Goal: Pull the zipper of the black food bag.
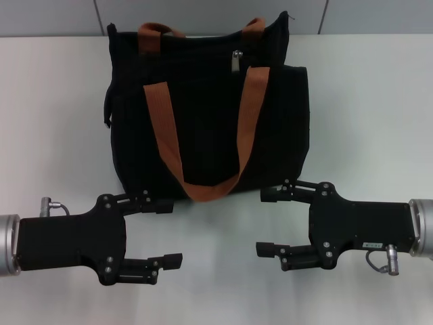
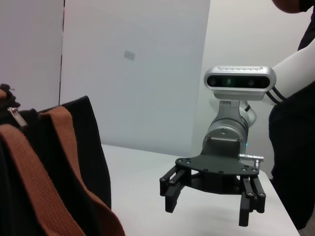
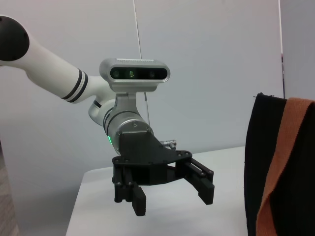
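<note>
White table (image 1: 365, 108); black food bag (image 1: 203, 122), orange straps; silver zipper (image 1: 236, 60).

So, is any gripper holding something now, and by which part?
Nothing is held. The left gripper and the right gripper are both open, in front of the black food bag; the zipper is untouched.

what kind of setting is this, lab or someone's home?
Probably a lab or test room: a bare white table, plain grey wall panels, and only the black food bag set before the open left gripper and right gripper.
</note>
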Available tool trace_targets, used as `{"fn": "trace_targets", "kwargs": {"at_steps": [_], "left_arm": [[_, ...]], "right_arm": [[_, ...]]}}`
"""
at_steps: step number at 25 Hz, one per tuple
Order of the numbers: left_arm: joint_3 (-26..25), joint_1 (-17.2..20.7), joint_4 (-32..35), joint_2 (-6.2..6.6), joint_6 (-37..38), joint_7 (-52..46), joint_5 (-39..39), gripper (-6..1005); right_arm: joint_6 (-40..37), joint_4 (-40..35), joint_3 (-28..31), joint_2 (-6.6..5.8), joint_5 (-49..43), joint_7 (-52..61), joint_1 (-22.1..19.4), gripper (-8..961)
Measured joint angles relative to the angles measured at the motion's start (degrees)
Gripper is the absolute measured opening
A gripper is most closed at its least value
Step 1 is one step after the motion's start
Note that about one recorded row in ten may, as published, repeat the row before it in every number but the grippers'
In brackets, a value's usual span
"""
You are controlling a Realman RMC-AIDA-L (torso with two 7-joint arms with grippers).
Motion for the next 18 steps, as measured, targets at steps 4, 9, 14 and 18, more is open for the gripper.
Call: {"fn": "trace_targets", "kwargs": {"at_steps": [4,9,14,18], "left_arm": [[0.0,0.0,0.0,-0.02,0.0,0.0,0.3,832],[0.0,0.1,-0.3,-0.02,-0.1,0.0,0.4,832],[0.0,0.2,-0.8,-0.02,0.1,0.1,0.4,832],[0.0,0.4,-0.8,-0.01,0.3,0.1,0.4,832]], "right_arm": [[0.0,0.4,0.0,0.02,0.0,-0.1,0.0,835],[0.2,0.5,0.0,0.02,0.0,-0.2,0.1,835],[0.3,0.5,0.0,0.01,0.0,-0.3,0.1,835],[0.3,0.5,0.0,0.02,0.0,-0.3,0.3,835]]}}
